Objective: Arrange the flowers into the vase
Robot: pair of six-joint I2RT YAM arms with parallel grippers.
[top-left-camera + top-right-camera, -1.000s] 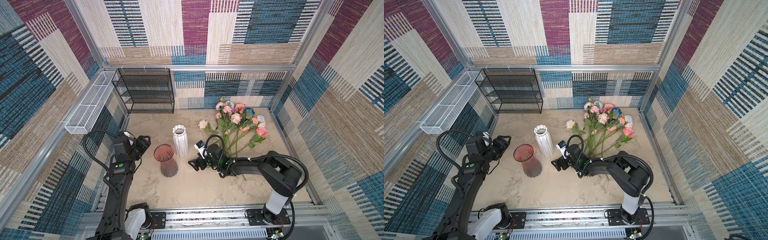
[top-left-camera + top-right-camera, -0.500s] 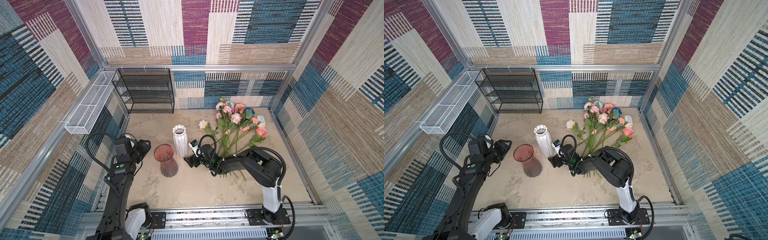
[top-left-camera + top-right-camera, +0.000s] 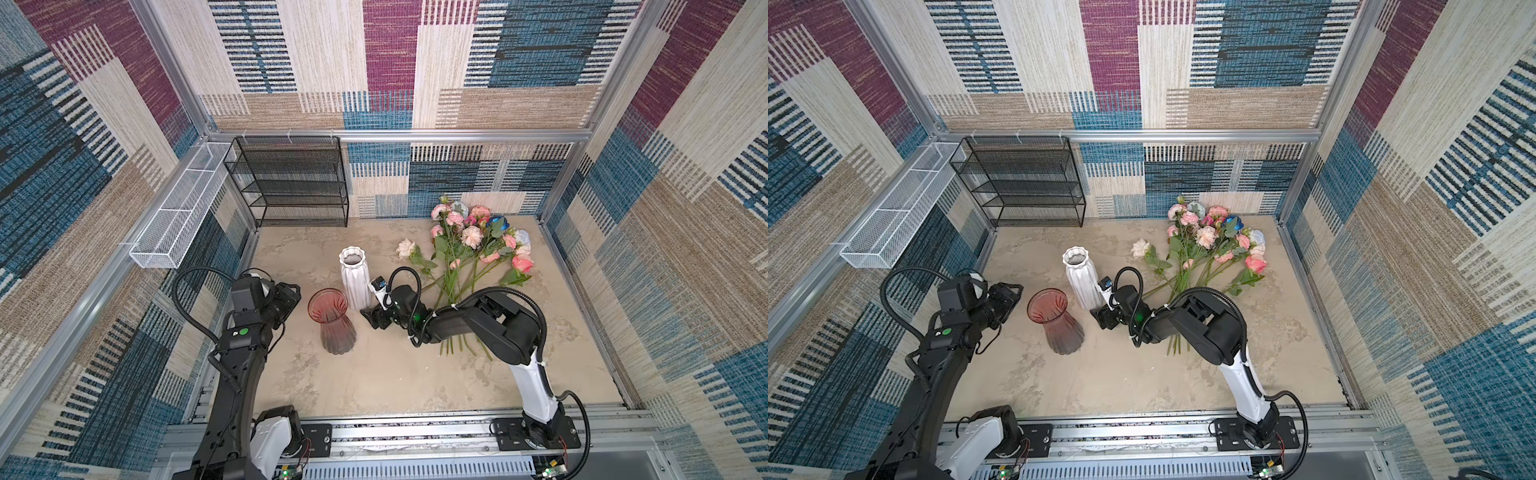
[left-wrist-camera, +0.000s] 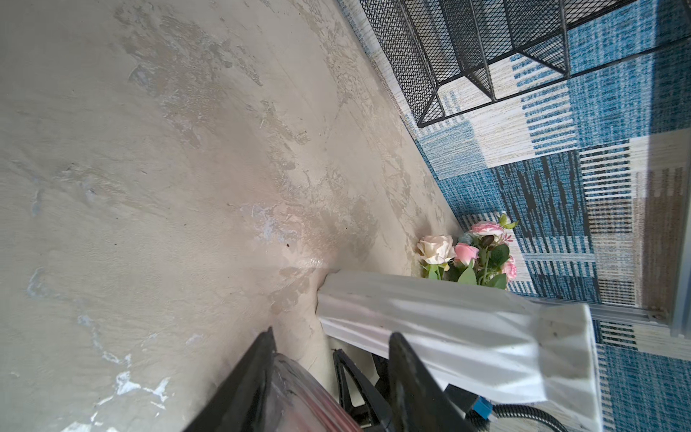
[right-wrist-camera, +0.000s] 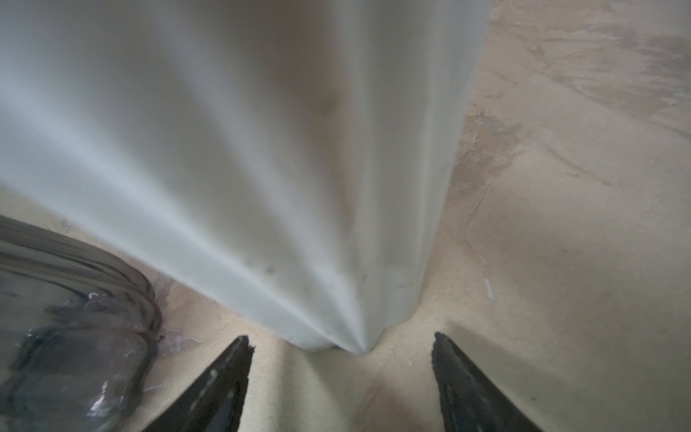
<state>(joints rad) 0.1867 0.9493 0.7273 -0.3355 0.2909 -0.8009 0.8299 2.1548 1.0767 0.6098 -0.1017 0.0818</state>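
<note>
Nearest you, both arms rise from the rail [image 3: 415, 432] and lean in on the two vases at mid-table. Your left gripper [image 4: 332, 334] sits level with the mouth of the pink vase [image 3: 330, 320], just beside its rim. Its fingers are spread, and the wrist view shows the lower part of the glass in the gap between them. I can't tell whether either finger touches it. That height and gap suit a pinch on the rim, probably to steady or shift the vase.

Your right gripper [image 5: 340, 338] lies low on the table, pointed at the foot of the white vase [image 3: 355, 276]. Its fingers are wide apart and empty, and the ribbed base stands just ahead of the tips, not yet between them. My guess is it is lining up to grip or nudge that vase. The two vases stand upright, close together, both empty.

The flowers [image 3: 469, 249] are farther back on the right. They lie flat in a loose fan, blooms toward the back wall and stems running under your right arm. One pale bloom lies a little apart, toward the white vase. None is in a vase, so the arranging hasn't begun.

The table [image 3: 395, 374] is mottled beige, matte and bare apart from these. At the back left stands a black mesh rack [image 3: 291, 183], with a white wire basket [image 3: 178, 220] hung along the left rail. Walls [image 3: 395, 62] of patchwork blue, plum and cream weave close the cell in.
</note>
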